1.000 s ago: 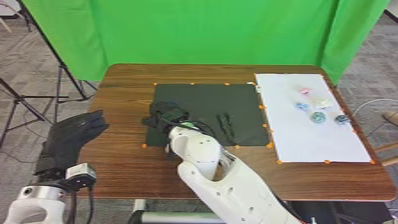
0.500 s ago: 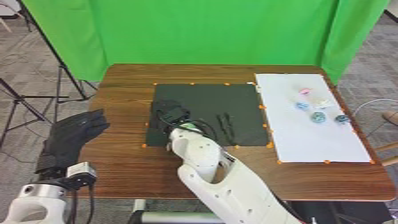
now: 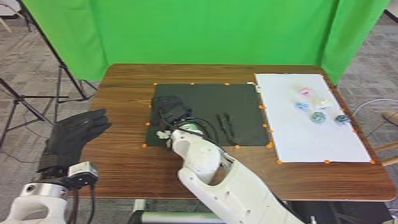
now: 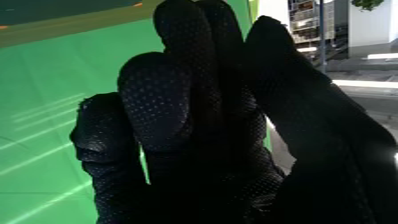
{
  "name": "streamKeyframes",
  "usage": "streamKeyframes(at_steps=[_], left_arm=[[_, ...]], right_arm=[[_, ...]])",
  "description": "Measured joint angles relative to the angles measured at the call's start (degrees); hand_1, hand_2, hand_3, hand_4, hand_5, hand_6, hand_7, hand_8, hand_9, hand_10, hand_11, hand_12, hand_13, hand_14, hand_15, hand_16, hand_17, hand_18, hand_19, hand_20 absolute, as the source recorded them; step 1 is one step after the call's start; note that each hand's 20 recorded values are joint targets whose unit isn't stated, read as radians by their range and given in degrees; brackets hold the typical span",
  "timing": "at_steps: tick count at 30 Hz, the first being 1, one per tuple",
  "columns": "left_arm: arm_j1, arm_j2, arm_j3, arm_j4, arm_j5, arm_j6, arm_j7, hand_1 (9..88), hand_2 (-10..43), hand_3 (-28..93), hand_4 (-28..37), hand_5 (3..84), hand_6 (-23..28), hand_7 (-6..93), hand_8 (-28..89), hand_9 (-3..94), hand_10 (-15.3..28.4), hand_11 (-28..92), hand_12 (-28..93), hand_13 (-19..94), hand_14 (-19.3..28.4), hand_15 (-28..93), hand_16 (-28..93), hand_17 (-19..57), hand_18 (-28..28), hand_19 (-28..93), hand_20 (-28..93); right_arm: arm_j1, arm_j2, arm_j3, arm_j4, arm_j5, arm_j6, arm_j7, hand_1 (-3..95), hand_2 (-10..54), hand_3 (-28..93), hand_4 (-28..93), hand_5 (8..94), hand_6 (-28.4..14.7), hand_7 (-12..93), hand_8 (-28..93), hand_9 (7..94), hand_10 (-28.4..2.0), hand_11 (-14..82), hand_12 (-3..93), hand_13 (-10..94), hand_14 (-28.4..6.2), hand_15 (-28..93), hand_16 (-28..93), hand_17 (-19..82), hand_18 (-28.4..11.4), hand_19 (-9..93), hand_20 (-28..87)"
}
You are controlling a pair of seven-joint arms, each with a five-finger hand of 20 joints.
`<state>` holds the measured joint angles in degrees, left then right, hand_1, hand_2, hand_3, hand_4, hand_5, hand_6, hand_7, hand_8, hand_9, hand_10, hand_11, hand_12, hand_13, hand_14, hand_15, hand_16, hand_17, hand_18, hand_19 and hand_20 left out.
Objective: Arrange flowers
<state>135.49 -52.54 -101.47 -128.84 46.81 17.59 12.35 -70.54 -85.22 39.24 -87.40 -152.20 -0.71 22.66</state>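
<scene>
Surface [image 3: 124, 172], brown wood. Left hand [image 3: 78, 131] at near left by the edge, fingers relaxed and open, holding nothing. Right arm comes in over the near edge.

Small pale flower [image 3: 163, 134], or what looks like one, on the near left part of the dark mat [image 3: 206, 95], just beside the right wrist. Risk: wrist or forearm could knock or flatten it if the arm swings left. Black cable [image 3: 210, 128] loops at that wrist; could snag the thin dark pieces [image 3: 226, 128] on the mat when the arm turns right, shifting them.

Right hand [image 3: 169, 107] over the mat's left side, fingers curled, closed, no grip on anything.

White sheet [image 3: 315, 145] on the right. Near to far: dark blue flower [image 3: 342, 119], teal flower [image 3: 318, 117], light blue flower [image 3: 302, 106], cream flower [image 3: 322, 103], pink flower [image 3: 306, 91]. Close together, so a wide open hand could brush neighbours while picking one. Small too, so likely to slip from thick gloves.
</scene>
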Motion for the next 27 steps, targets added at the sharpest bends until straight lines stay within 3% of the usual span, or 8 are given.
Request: streamKeyframes(at_steps=[4, 7, 9, 12, 14, 16, 21, 27], left_arm=[[0.1, 0.0, 0.02, -0.03, -0.04, 0.11, 0.21, 29.2, 5.9, 83, -10.6, 49.9, 15.0, 15.1, -9, 41.1, 21.9, 36, 10, 28, 28.0, 58, -11, -9.3, 21.5, 57, 15], [1.6, 0.0, -0.71, -0.68, -0.33, 0.72, 1.28, 28.9, 5.8, 83, -10.6, 49.9, 15.0, 15.0, -9, 41.1, 21.9, 36, 10, 28, 28.1, 58, -11, -9.3, 21.4, 57, 15], [4.0, 0.0, -2.06, -1.58, -0.81, 1.4, 2.82, 28.7, 5.6, 83, -10.7, 49.9, 15.0, 15.0, -9, 41.1, 21.9, 36, 10, 28, 28.1, 58, -11, -9.3, 21.5, 57, 15], [8.1, 0.17, -3.99, -2.83, -2.0, 3.17, 6.16, 28.3, 5.6, 83, -11.3, 49.8, 15.0, 15.1, -9, 41.0, 21.8, 36, 10, 28, 28.0, 58, -11, -9.3, 21.5, 57, 15], [10.4, 0.57, -4.47, -3.17, -2.89, 4.66, 8.14, 27.8, 5.4, 83, -11.5, 49.8, 15.0, 15.1, -9, 40.8, 21.8, 35, 10, 28, 28.0, 58, -11, -9.3, 21.5, 57, 15], [12.0, 1.03, -4.71, -3.33, -3.66, 5.78, 9.23, 27.5, 5.4, 83, -11.9, 49.7, 15.0, 15.0, -9, 40.7, 21.8, 35, 10, 28, 28.0, 58, -11, -9.3, 21.5, 57, 15], [13.5, 1.7, -4.54, -3.4, -4.5, 6.78, 9.73, 27.4, 5.3, 83, -12.6, 49.4, 14.8, 15.0, -9, 40.1, 21.6, 35, 10, 27, 27.8, 57, -11, -9.4, 21.5, 56, 15], [13.2, 1.77, -3.19, -3.41, -4.46, 6.85, 9.67, 27.4, 5.3, 83, -12.9, 49.1, 14.8, 14.9, -9, 40.0, 21.6, 35, 10, 27, 27.8, 57, -11, -9.4, 21.5, 56, 15]], right_arm=[[0.0, 0.1, 0.0, -0.2, 0.4, -0.1, 0.0, 33.0, 2.0, 78, -28, 73.9, -1.4, 27, -6, 80.1, -12.6, 29.1, 18.9, 75, -7.2, 67, 24, 46, -19.2, 93, 27], [0.1, 0.7, -0.5, -1.5, 1.5, -0.7, 0.0, 25.8, 5.4, 80, -28, 71.5, -3.0, 26, -13, 76.4, -14.8, 28.5, 18.6, 71, -9.9, 68, 24, 43, -20.8, 93, 26], [0.6, 2.0, -1.9, -3.5, 4.0, -1.3, 0.2, 25.0, 5.6, 80, -28, 69.7, -3.7, 26, -13, 73.7, -15.6, 28.3, 18.5, 69, -10.9, 69, 23, 42, -21.0, 93, 25], [2.6, 5.7, -5.1, -8.8, 10.7, -3.9, 1.0, 24.2, 5.7, 81, -28, 64.3, -5.6, 23, -12, 68.4, -17.2, 27.5, 18.2, 65, -12.3, 71, 22, 39, -21.0, 93, 23], [4.1, 8.5, -5.6, -13.2, 15.1, -7.6, 1.4, 24.1, 5.6, 81, -28, 62.3, -6.2, 22, -12, 66.4, -17.7, 27.0, 18.0, 64, -12.9, 71, 22, 38, -21.0, 93, 22], [5.6, 11.5, -5.1, -17.4, 18.4, -11.3, 1.7, 24.1, 5.6, 81, -28, 60.8, -7.0, 21, -11, 64.5, -18.3, 26.3, 17.9, 62, -13.6, 72, 21, 37, -21.1, 93, 21], [6.1, 19.3, 2.6, -25.3, 22.8, -12.8, 2.2, 25.3, 4.9, 82, -27, 59.7, -7.5, 20, -11, 62.7, -18.8, 25.2, 17.5, 61, -13.9, 72, 20, 37, -21.0, 93, 21], [-1.0, 30.3, 17.0, -29.3, 25.6, -2.9, 4.2, 26.1, 4.2, 82, -27, 59.0, -7.5, 21, -11, 61.8, -18.4, 24.7, 17.2, 61, -13.6, 72, 20, 38, -20.4, 93, 22]])
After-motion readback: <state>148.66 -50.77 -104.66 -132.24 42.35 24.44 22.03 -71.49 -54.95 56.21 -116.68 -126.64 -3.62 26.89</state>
